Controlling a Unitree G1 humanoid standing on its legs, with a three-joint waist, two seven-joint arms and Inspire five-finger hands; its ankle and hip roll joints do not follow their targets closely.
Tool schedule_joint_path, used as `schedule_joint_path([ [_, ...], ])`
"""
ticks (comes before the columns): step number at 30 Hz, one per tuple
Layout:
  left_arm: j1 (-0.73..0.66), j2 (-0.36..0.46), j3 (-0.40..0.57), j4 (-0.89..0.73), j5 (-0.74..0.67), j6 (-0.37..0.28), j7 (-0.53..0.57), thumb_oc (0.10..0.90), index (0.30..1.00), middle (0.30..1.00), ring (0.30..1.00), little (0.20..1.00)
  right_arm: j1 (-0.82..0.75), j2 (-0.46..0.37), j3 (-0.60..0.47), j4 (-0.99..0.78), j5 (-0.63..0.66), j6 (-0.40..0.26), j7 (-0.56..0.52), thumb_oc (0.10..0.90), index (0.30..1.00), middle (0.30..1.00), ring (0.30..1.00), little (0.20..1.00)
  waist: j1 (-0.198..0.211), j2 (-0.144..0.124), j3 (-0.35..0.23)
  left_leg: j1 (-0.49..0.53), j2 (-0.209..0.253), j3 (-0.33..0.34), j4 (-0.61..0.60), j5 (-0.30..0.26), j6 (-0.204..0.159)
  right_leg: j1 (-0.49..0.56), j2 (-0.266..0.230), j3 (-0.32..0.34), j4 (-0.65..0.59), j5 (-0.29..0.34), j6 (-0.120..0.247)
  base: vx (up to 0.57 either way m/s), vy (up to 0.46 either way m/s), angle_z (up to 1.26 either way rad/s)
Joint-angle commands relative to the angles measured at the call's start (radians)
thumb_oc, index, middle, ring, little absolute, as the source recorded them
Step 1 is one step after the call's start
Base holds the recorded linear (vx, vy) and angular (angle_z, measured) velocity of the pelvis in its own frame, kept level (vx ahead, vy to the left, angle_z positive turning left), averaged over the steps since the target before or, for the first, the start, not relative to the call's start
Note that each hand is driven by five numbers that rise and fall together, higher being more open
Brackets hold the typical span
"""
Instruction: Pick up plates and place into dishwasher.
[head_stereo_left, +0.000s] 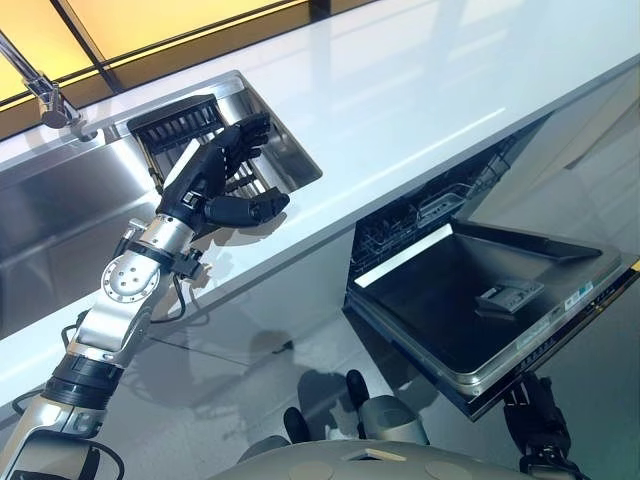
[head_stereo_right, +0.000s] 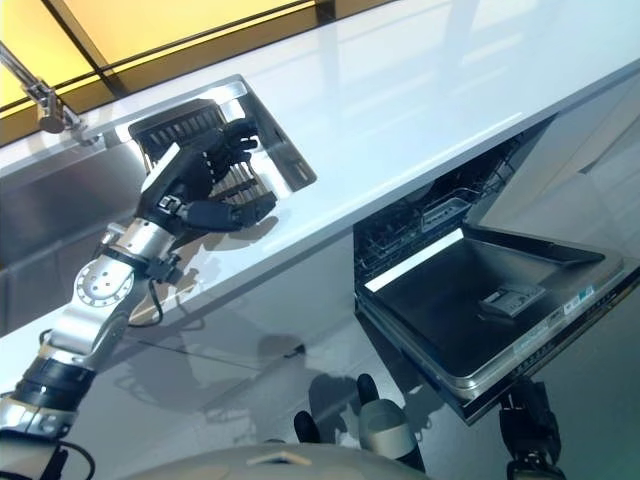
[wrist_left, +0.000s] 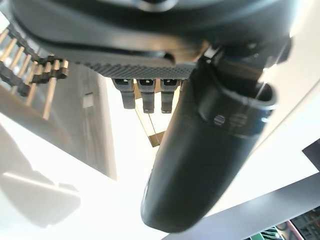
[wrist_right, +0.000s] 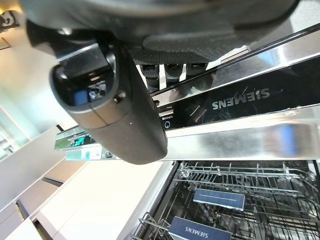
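Left hand (head_stereo_left: 215, 180) hovers with fingers loosely spread, holding nothing, over the dish rack (head_stereo_left: 190, 135) in the sink (head_stereo_left: 60, 200) at the table's (head_stereo_left: 420, 100) near edge. Right hand (head_stereo_left: 540, 425), fingers relaxed and empty, hangs below the open dishwasher door (head_stereo_left: 480, 300); I cannot make out any plates.

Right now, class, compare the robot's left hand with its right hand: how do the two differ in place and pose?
The left hand is raised over the dish rack in the sink, while the right hand hangs low, under the front edge of the open dishwasher door. The left hand reaches out with fingers relaxed, thumb apart; the right hand points downward beside the door. Both are dark hands and both hold nothing.
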Motion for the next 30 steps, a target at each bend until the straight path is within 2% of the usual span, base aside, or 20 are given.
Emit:
schedule_joint_path([
  [1, -0.116, 0.015, 0.041, -0.072, -0.055, -0.073, -0.005, 0.800, 0.900, 0.900, 0.900, 0.900, -0.068, -0.045, 0.011, -0.050, 0.005, 0.004, 0.088, 0.800, 0.900, 0.900, 0.900, 0.900, 0.021, 0.009, -0.054, -0.025, -0.009, -0.049, 0.097, -0.137, 0.023, -0.007, 0.050, -0.049, 0.097, -0.122, 0.059, 0.00, 0.000, 0.00],
  [8, -0.101, 0.008, 0.054, -0.080, -0.048, -0.064, -0.019, 0.800, 0.900, 0.900, 0.900, 0.900, -0.073, -0.033, 0.028, -0.073, -0.003, 0.002, 0.074, 0.800, 0.900, 0.900, 0.900, 0.900, 0.031, 0.009, -0.051, -0.026, -0.008, -0.055, 0.091, -0.128, 0.021, -0.003, 0.049, -0.056, 0.095, -0.120, 0.058, 0.00, -0.009, 0.03],
  [10, -0.096, 0.006, 0.057, -0.088, -0.047, -0.056, -0.025, 0.800, 0.900, 0.900, 0.900, 0.900, -0.076, -0.027, 0.037, -0.093, -0.004, 0.018, 0.115, 0.800, 0.900, 0.900, 0.900, 0.900, 0.035, 0.009, -0.048, -0.025, -0.008, -0.057, 0.089, -0.126, 0.022, -0.001, 0.047, -0.058, 0.092, -0.118, 0.058, 0.00, 0.000, 0.00],
  [20, -0.105, -0.012, 0.046, -0.097, -0.035, -0.053, -0.037, 0.800, 0.900, 0.900, 0.900, 0.900, -0.122, -0.019, 0.095, -0.147, 0.056, 0.026, 0.182, 0.800, 0.900, 0.900, 0.900, 0.900, 0.054, 0.012, -0.049, -0.026, -0.010, -0.071, 0.087, -0.122, 0.023, 0.007, 0.045, -0.064, 0.088, -0.119, 0.056, 0.00, 0.000, 0.00],
  [23, -0.098, -0.014, 0.053, -0.093, -0.036, -0.056, -0.043, 0.800, 0.900, 0.900, 0.900, 0.900, -0.134, -0.015, 0.113, -0.190, 0.085, 0.025, 0.215, 0.800, 0.900, 0.900, 0.900, 0.900, 0.058, 0.014, -0.050, -0.025, -0.010, -0.073, 0.086, -0.121, 0.022, 0.010, 0.044, -0.067, 0.088, -0.120, 0.055, 0.00, 0.000, 0.00],
  [26, -0.084, -0.019, 0.060, -0.088, -0.035, -0.063, -0.051, 0.800, 0.900, 0.900, 0.900, 0.900, -0.144, -0.002, 0.153, -0.306, 0.107, -0.002, 0.220, 0.800, 0.900, 0.900, 0.900, 0.900, 0.063, 0.018, -0.049, -0.024, -0.008, -0.072, 0.084, -0.116, 0.020, 0.011, 0.042, -0.072, 0.086, -0.119, 0.054, 0.00, 0.000, 0.00],
  [30, -0.086, -0.021, 0.051, -0.090, -0.038, -0.070, -0.051, 0.800, 0.900, 0.900, 0.900, 0.900, -0.182, -0.015, 0.181, -0.396, 0.094, -0.011, 0.229, 0.800, 0.900, 0.900, 0.900, 0.900, 0.070, 0.021, -0.051, -0.023, -0.009, -0.075, 0.082, -0.114, 0.018, 0.016, 0.041, -0.076, 0.083, -0.121, 0.052, 0.00, 0.000, 0.00],
])
